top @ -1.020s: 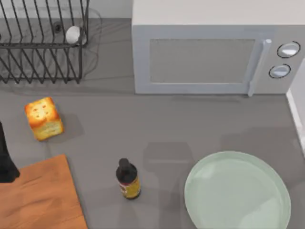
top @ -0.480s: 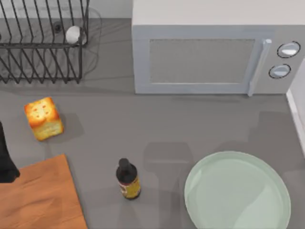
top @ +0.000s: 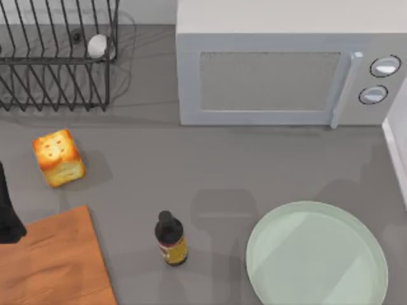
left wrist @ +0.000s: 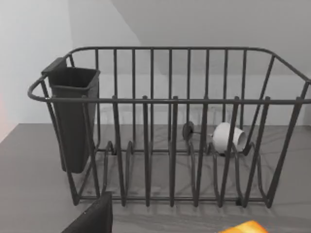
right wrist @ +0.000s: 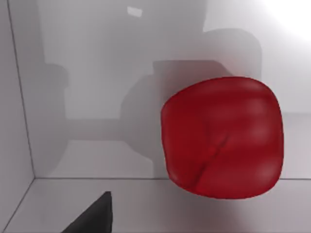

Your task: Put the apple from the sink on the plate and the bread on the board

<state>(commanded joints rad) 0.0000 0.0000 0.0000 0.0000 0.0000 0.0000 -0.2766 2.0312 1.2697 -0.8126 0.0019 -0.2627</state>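
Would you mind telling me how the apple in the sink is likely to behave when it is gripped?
The apple looks glossy, so the fingers may slip on it. Its rounded, slightly blocky shape suggests it could roll a little if nudged on the smooth pale sink floor. It seems firm rather than soft.

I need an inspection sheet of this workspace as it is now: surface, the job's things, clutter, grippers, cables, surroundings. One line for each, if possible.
Surface: grey table, flat.
Job's things: bread on the table, beyond the board, not on it; plate bare; apple lies in a pale walled basin, seen in the right wrist view.
Clutter: dark bottle upright between board and plate; small white cup on its side in the wire rack; dark cup hangs on the rack.
Grippers: left arm at the table's left edge, over the board; right gripper hangs over the apple.
Cables: nothing seen.
Surroundings: microwave, door shut.
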